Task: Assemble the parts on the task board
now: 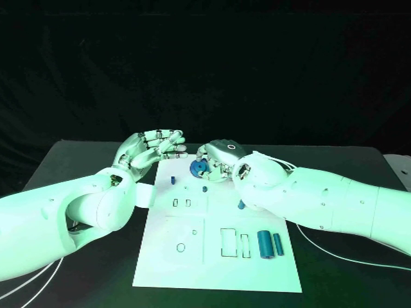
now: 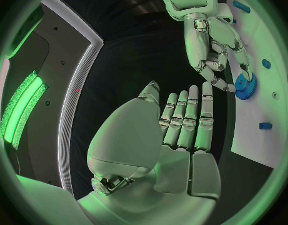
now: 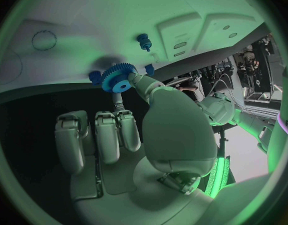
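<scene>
My right hand (image 1: 226, 160) reaches over the far end of the board (image 1: 187, 256), pinching a blue toothed gear (image 3: 118, 78) between thumb and a finger, the rest curled. The gear has a centre hole and sits just above the board's far edge. My left hand (image 1: 152, 148) hovers beside it over the bench (image 1: 354, 282), fingers together and empty. Two blue cylinders (image 1: 270, 245) lie nearer me.
</scene>
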### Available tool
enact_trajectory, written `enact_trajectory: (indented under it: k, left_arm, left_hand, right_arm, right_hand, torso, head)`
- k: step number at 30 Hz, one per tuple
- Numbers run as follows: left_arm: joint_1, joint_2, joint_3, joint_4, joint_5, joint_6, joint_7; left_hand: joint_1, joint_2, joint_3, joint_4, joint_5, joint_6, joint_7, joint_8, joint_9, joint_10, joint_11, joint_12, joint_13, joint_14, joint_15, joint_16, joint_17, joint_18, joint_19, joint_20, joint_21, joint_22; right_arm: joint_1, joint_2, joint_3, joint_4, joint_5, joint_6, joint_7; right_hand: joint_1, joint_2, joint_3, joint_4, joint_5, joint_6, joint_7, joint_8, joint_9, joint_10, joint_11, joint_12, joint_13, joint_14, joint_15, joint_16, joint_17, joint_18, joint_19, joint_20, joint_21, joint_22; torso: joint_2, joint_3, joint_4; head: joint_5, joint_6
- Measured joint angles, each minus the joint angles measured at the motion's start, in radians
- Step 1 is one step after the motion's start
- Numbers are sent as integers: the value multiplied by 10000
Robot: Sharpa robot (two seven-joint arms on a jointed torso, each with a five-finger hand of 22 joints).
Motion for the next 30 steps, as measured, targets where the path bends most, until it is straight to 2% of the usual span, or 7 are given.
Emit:
enact_trajectory:
  k: [14, 16, 19, 21, 24, 30]
  left_arm:
    - [0, 20, 1, -10, 0, 6, 0]
    - [0, 17, 1, -11, 0, 7, -1]
    - [0, 16, 1, -12, 0, 8, -5]
    - [0, 16, 1, -12, 0, 10, -7]
    - [0, 16, 1, -12, 0, 11, -10]
    - [0, 16, 1, -16, 0, 14, -15]
  left_hand:
    - [0, 0, 0, 0, 0, 0, 0, 0, 1, 0, 0, 0, 0, 0, 0, 1, -1, 0, 0, 0, 0, -10]
    - [0, 0, 0, 0, 0, 0, 0, 0, 1, 0, 0, 0, 0, 0, 0, 1, -1, 0, 0, 0, 0, -10]
    - [0, 0, 0, 0, 0, 0, 0, 0, 1, 0, 0, 0, 0, 0, 0, 1, -1, 1, 0, 0, 0, -10]
    - [0, 0, 0, 0, 0, 0, 0, 0, 1, 0, 0, 0, 0, 0, 0, 1, 4, 1, 0, 0, 0, -9]
    - [0, 0, 0, 0, 0, 0, 0, -42, 1, 0, 0, 0, 0, 0, 0, -52, 7, 0, 0, 0, 0, -9]
    - [0, 0, 0, 0, 0, 0, 0, -42, -1, 0, 0, 0, 0, 0, 0, -62, 7, 1, 0, 0, 0, -16]
  right_arm:
    - [-101, 227, -4, -457, -18, 177, 86]
    - [-101, 236, 0, -487, -20, 204, 89]
    - [-99, 245, 3, -542, -21, 223, 89]
    - [-101, 247, -4, -560, -21, 243, 89]
    - [-117, 254, -16, -578, -10, 275, 91]
    - [-120, 259, -18, -588, 26, 373, 100]
  right_hand:
    - [-172, -41, -1, 1, -21, 21, -25, -63, -45, 0, 0, -39, 0, 0, 0, -5, -2, 1, 0, 0, 0, -1]
    - [-238, -103, 35, 37, -180, 54, -58, -157, -50, 0, 0, -135, 0, 0, 0, -5, -2, 2, 0, 1, 0, -1]
    - [-556, -130, -92, 213, -1077, 107, -218, -432, -106, -64, 61, -323, -1, 0, 0, -5, -2, 2, 0, 1, 0, -2]
    - [-684, -234, -232, 375, -1399, -254, -121, -694, -175, -193, 185, -508, -1, 3, 42, -5, -2, 2, 0, 1, 0, -2]
    - [-918, -259, -609, 629, -1517, -695, 48, -1067, -302, -310, 300, -570, -2, 17, 165, -5, -3, 5, -1, 150, -1, -2]
    - [-1222, -61, -1221, 1161, -1410, -744, 97, -1239, -322, -346, 336, -570, -2, -17, 202, -5, -3, 5, 0, 222, -1, -3]
  torso:
    - [0, 12, -18]
    - [0, 12, -19]
    - [0, 14, -25]
    - [0, 14, -32]
    - [0, 15, -32]
    - [0, 15, -25]
  head:
    - [2, -10]
    - [2, -12]
    - [2, -12]
    - [7, -12]
    - [5, -4]
    - [-14, 6]
